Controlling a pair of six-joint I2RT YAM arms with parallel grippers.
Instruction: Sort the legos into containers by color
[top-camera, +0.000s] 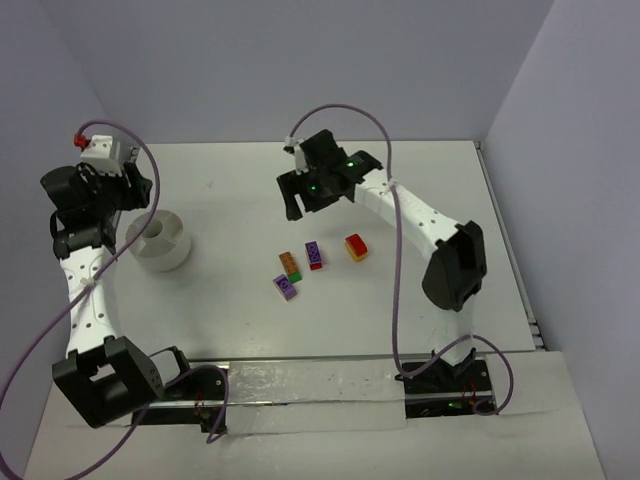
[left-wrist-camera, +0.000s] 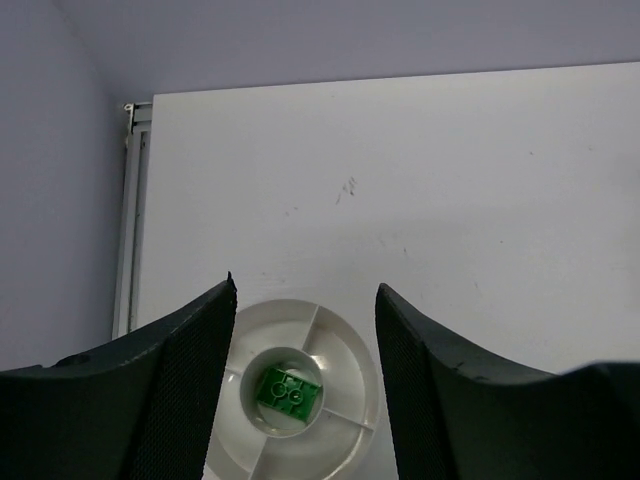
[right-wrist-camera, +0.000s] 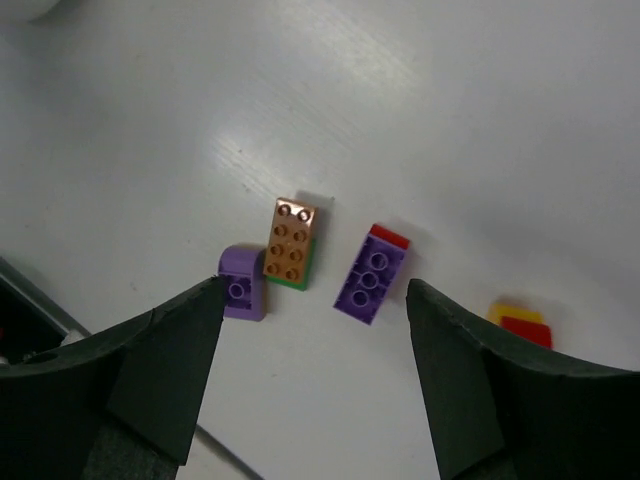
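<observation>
Hovering spread and empty, the right gripper (right-wrist-camera: 315, 290) is the nearer arm — the orange brick (right-wrist-camera: 291, 243) lies below it, long axis apparently square to the closing line; the left gripper (left-wrist-camera: 305, 285), also spread, hangs over the white tub (left-wrist-camera: 345, 335) — 1 green brick (left-wrist-camera: 288, 392) inside.

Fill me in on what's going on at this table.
Two robot arms are sorting toy bricks. The left claw hangs open above the white tub, and a green brick lies in the tub's round centre compartment. The right claw hovers open over the loose bricks on the table: an orange brick with green under it, a small purple brick, a purple-on-red brick and a red-and-yellow brick. Neither claw holds anything.
</observation>
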